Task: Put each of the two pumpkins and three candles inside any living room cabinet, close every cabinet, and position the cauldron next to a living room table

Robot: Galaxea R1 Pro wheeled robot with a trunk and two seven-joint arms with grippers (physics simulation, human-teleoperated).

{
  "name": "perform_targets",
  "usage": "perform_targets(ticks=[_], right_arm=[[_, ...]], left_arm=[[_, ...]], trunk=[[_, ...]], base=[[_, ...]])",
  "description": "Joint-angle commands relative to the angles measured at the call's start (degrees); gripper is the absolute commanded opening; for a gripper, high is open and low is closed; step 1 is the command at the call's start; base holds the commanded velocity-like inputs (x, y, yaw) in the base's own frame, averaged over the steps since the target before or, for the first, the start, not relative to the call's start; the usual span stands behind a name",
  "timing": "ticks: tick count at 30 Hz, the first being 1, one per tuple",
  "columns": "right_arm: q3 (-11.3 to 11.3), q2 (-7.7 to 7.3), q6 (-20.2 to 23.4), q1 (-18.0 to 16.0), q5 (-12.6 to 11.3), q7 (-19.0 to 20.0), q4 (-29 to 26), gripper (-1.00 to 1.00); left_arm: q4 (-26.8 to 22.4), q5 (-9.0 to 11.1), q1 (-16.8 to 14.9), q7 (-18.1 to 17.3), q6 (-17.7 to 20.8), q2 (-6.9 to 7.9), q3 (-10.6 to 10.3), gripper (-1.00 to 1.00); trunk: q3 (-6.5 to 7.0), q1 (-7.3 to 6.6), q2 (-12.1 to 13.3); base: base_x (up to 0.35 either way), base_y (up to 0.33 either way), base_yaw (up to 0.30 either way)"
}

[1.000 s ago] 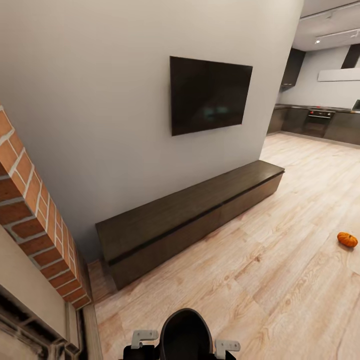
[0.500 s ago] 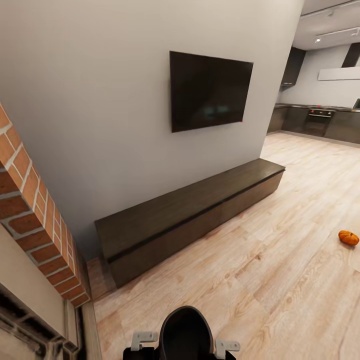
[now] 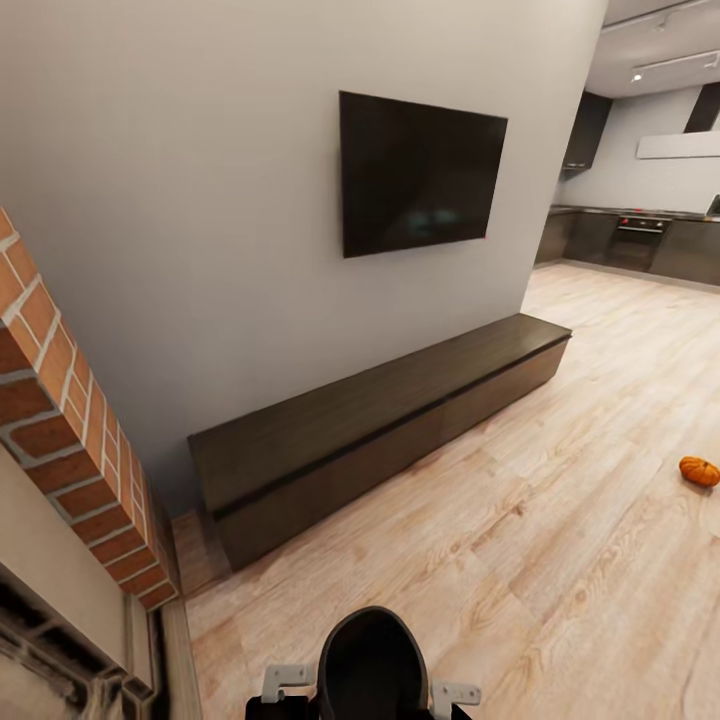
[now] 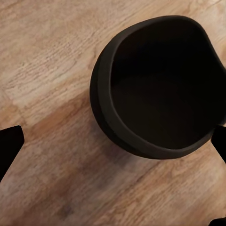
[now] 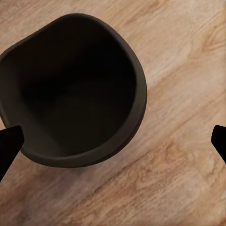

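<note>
Shifted camera view since a second ago: TV sits higher in frame, things themselves unmoved. One long dark cabinet against the wall, fronts closed; one brick fireplace at left; one black cauldron on the plank floor under both wrists; one orange pumpkin well apart to the right. Left gripper and right gripper, one each, spread wide, holding nothing.
</note>
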Motion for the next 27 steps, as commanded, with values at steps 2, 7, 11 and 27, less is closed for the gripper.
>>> perform_targets(ticks=[2,7,11,27], right_arm=[[0.36,-0.04,-0.08,-0.16,-0.74,-0.45,-0.25,1.0],[0.17,-0.04,0.84,-1.18,-0.89,-0.59,-0.56,1.0],[0.07,-0.08,3.81,-4.31,-0.97,-0.71,-0.62,1.0],[0.09,-0.08,12.61,-13.51,-2.29,-0.68,-0.46,1.0]], left_arm=[[-0.11,0.72,-0.02,0.01,0.3,0.05,-0.07,1.0],[-1.35,0.89,-0.12,-0.01,0.76,0.28,-0.02,1.0],[-5.55,0.97,-0.17,-0.13,1.79,0.31,0.01,1.0],[-18.21,1.04,-0.1,0.07,10.04,0.81,1.01,1.0]], trunk=[[-0.41,0.44,-0.84],[-1.31,1.54,-2.84],[-1.49,1.76,-3.25],[-2.75,3.29,-6.05]], base=[[0.0,0.0,0.0],[0.0,0.0,0.0],[0.0,0.0,0.0],[0.0,0.0,0.0]])
